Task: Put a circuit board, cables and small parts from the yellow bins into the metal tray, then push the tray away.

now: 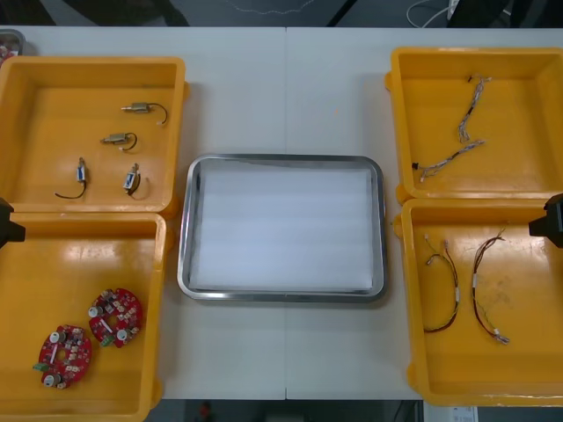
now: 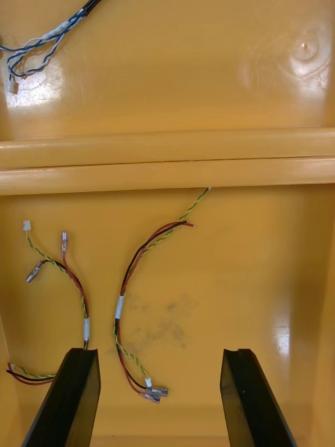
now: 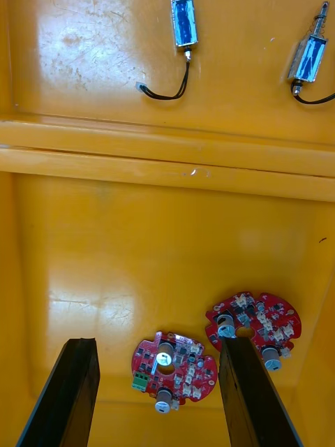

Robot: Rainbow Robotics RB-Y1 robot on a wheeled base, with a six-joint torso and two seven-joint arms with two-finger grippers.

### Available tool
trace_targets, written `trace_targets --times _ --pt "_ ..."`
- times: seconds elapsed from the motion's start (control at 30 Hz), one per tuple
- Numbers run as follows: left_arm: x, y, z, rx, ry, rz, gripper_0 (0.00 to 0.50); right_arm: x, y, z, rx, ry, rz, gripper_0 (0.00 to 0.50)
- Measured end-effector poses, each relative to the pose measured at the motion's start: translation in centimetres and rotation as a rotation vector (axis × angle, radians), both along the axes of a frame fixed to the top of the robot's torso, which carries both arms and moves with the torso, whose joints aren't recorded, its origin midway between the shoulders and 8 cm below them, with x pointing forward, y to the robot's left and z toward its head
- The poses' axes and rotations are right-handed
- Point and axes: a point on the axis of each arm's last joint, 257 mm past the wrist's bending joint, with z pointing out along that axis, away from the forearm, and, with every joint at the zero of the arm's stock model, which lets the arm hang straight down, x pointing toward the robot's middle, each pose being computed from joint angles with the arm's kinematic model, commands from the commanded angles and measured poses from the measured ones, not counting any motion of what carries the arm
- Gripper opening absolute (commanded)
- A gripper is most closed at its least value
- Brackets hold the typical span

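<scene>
Left claw: we find it released, its two fingers standing well apart, hanging over the near left bin.
Boards: two round red ones lie on the bin floor below this claw. One shows in the gap between the fingers, just beyond their tips. The other lies just beside it, with its edge behind one fingertip.
Parts: ahead of the left claw, past the wall between the two left bins, we see small metal parts with black leads in the far left bin. The front view shows four there, apart from one another.
Right claw: released as well, fingers wide apart, over the near right bin.
Red and yellow cables: two lie on that bin's floor under the claw. One has its metal-tipped end between the fingers and curves away toward the bin's far wall. The other lies beside it, apart, and passes behind one fingertip.
Blue and white cables: ahead of the right claw, past the wall between the two right bins, in the far right bin.
Tray: white inside, on the table between the bins, well apart from both claws. In the front view we see each claw as a dark tip at its own side's edge, level with the wall between its two bins.
</scene>
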Motion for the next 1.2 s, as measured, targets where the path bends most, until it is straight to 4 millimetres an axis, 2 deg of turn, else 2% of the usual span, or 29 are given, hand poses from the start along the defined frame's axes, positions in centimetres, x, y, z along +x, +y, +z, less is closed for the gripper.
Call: trace_targets --times 0.33,0.5,0.77,0.97,1.2 --pt "0.0 0.0 0.0 -0.001 0.001 0.0 0.5 0.0 0.0 0.0 0.0 0.0 0.0 0.5" --pt "-0.5 -1.0 -1.3 -0.016 0.03 -0.018 0.5 -0.3 -0.1 -0.3 0.0 0.007 -0.003 0.5" --pt "-0.8 -1.9 -1.6 -0.039 0.045 -0.047 0.5 -1.2 0.1 -0.1 -0.016 -0.009 0.007 0.5" --pt "-1.8 -2.1 -2.7 -0.031 0.081 -0.106 0.5 -3.0 1.1 -1.3 -0.018 -0.007 0.013 0.5" --pt "-3.2 -1.6 -4.7 0.029 0.098 -0.273 0.5 -5.2 1.9 -4.0 0.019 0.034 -0.021 0.5"
